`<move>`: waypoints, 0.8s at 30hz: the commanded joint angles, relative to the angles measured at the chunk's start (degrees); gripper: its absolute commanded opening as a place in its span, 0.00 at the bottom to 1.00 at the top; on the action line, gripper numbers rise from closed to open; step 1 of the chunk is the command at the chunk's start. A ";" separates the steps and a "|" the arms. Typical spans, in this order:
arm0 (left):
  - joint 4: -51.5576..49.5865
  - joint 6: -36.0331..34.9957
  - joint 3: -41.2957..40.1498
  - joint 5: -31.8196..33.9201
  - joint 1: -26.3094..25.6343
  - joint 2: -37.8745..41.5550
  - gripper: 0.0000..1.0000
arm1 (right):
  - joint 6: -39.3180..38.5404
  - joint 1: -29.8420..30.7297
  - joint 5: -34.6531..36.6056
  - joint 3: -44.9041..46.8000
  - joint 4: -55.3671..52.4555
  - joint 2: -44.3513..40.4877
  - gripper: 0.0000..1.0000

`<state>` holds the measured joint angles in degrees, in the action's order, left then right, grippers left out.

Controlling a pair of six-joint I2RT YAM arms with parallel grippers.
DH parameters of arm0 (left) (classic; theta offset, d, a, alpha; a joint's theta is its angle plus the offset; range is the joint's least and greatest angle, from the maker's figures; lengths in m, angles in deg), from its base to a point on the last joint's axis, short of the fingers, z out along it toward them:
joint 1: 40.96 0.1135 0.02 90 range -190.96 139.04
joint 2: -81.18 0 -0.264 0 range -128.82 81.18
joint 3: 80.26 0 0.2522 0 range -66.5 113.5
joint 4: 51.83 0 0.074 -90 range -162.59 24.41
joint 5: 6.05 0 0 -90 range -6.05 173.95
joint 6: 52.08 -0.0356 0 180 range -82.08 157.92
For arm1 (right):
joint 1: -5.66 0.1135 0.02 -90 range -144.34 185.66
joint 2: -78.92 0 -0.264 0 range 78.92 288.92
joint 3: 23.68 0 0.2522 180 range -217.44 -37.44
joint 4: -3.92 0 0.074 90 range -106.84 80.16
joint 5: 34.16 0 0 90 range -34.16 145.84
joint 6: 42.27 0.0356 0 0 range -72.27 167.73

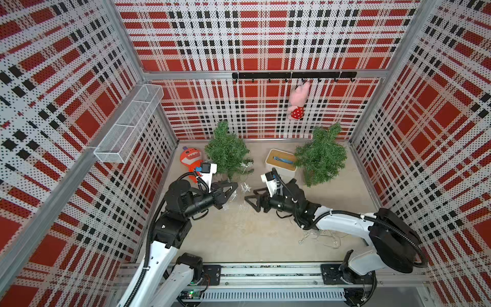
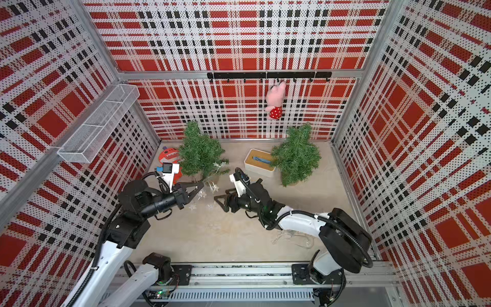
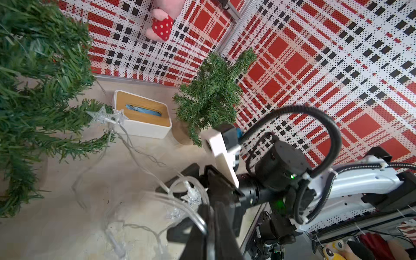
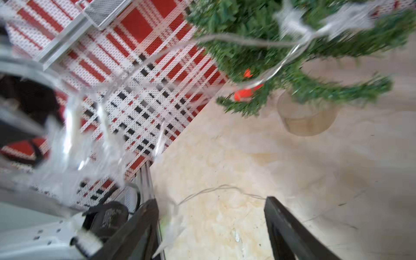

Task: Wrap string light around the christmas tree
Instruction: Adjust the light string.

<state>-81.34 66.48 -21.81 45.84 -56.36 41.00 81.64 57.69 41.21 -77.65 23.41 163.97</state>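
Mid-wrap: L gripper (image 1: pixel 235 187) clamped clear star-bulb string light (image 1: pixel 245 188) by green christmas tree (image 1: pixel 228 151); R gripper (image 1: pixel 249 194) fingers apart, empty. Next, prob. take strand.

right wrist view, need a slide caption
Open right gripper over the table, string light draped on the christmas tree.
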 commanded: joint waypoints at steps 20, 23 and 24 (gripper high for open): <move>2.21 -1.46 -0.47 0.91 0.10 -2.53 0.00 | -9.46 6.85 15.87 -4.58 32.19 16.23 0.71; 2.08 -1.92 -0.48 1.06 0.25 -2.87 0.00 | -8.86 7.21 15.92 -6.67 32.29 17.06 0.67; 1.91 -2.16 -0.65 1.26 0.27 -2.88 0.00 | -8.58 7.30 16.04 -6.92 31.85 17.07 0.62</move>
<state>-80.18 65.89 -22.80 46.94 -56.40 38.12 72.75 64.24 56.20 -82.87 51.10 180.52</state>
